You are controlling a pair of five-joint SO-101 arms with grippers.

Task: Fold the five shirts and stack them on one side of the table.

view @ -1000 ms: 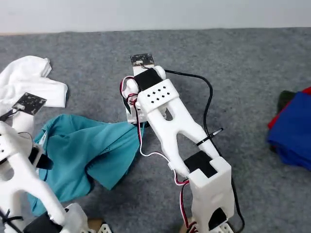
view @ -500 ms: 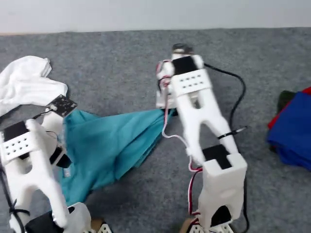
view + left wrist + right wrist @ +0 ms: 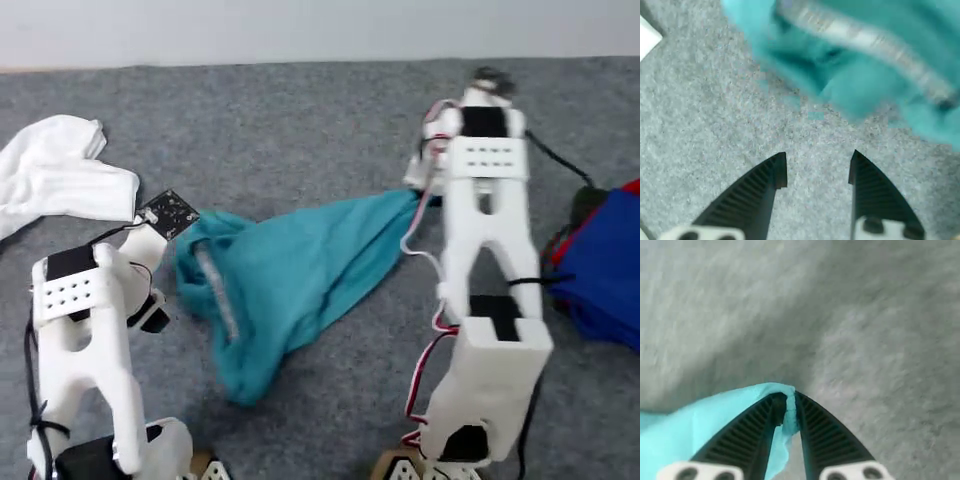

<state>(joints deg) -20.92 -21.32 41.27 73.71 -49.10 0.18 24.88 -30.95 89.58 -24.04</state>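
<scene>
"Where does the teal shirt [image 3: 290, 280] lie?"

"Stretched across mid-desk [image 3: 300, 110]. One corner is clamped in the right pincer [image 3: 789, 399], near the stacked shirts [image 3: 605, 265] at that arm's edge. Open desk lies beyond."

"The left pincer [image 3: 818, 159]?"

"Partly open, holding nothing, over bare desk beside the shirt's bunched end. A white shirt [image 3: 60, 175] lies at the left edge."

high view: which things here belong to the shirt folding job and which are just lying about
Job: teal shirt, spread mid-table; white shirt, crumpled at the left; stacked shirts, blue on top, at the right edge.
Lying about: grey table cover; pale wall behind.
</scene>
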